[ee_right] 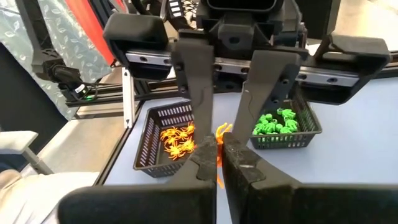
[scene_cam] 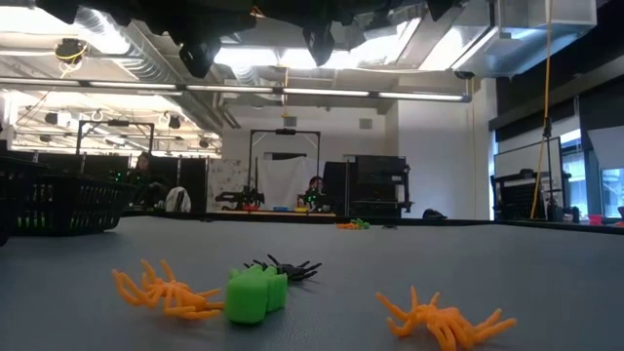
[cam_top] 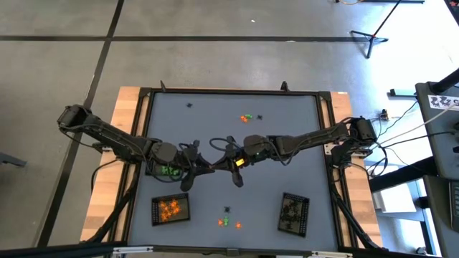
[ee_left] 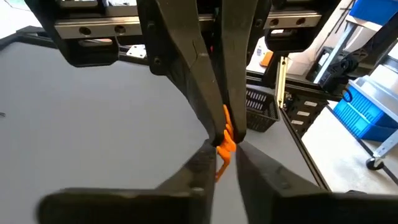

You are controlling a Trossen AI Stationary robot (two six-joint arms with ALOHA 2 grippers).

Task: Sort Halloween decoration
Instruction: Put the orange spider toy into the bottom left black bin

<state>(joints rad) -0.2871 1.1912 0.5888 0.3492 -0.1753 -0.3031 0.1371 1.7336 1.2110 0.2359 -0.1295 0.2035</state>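
Handover: an orange trinket (ee_left: pixel 224 144) is pinched between the right hand (ee_right: pixel 217 152) and left hand (ee_left: pixel 221 163), above mid-tabletop (cam_top: pixel 215 115).
Right hand: clenched on it.
Left hand: closing around it for transfer.
Likely destination: orange tray (cam_top: pixel 171 209).

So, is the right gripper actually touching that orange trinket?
Touching. The right wrist view shows the right gripper shut on the orange trinket, its fingers pressed against both sides.
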